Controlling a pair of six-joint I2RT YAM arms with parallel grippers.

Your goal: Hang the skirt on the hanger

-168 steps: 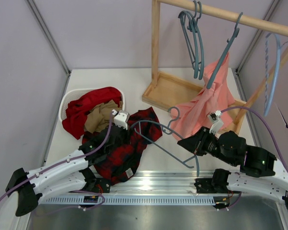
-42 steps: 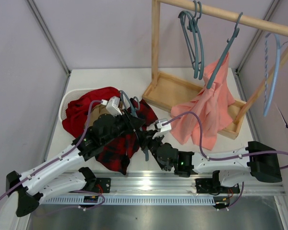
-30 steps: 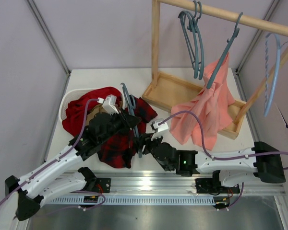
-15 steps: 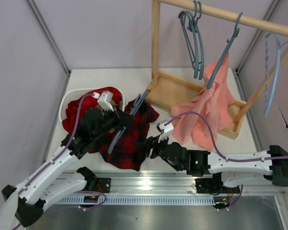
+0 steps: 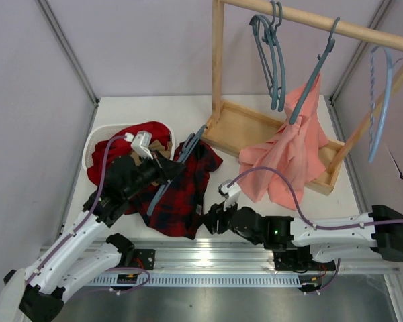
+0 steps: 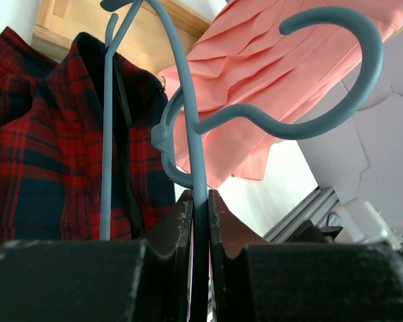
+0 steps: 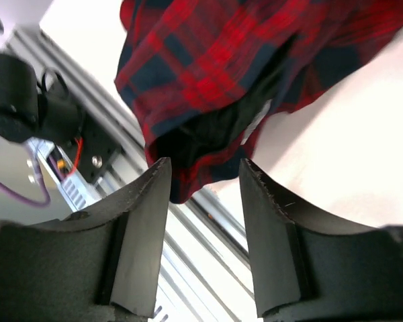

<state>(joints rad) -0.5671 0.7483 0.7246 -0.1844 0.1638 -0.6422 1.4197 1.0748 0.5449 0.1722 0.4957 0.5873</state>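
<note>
skirt point(image 5: 181, 191): is now bunched and lying on the table beneath the hanger, between the white basket point(image 5: 96, 144) and the wooden rack point(image 5: 217, 67); a second ago it was spread flatter under both arms. Its lower hem is seen lying by the near edge of the table point(image 5: 141, 111).
hanger point(image 5: 190, 146): has been swung over to slant the other way, its far end now by the rack's base. In the left wrist view both of its arms are seen in front of the skirt, outside the dark opening.
left gripper point(image 6: 200, 201): is clamped together on the hanger's thin bar and has been lifted.
right gripper point(image 7: 205, 164): has let go of the hanger and moved over to the cloth's edge. Its jaws are held apart with nothing gripped, and the hem lies just ahead of them.
task: the skirt is not yet borne by the hanger, so the placing is not nearly done. Getting the hanger's arms into the skirt is still called for.
</note>
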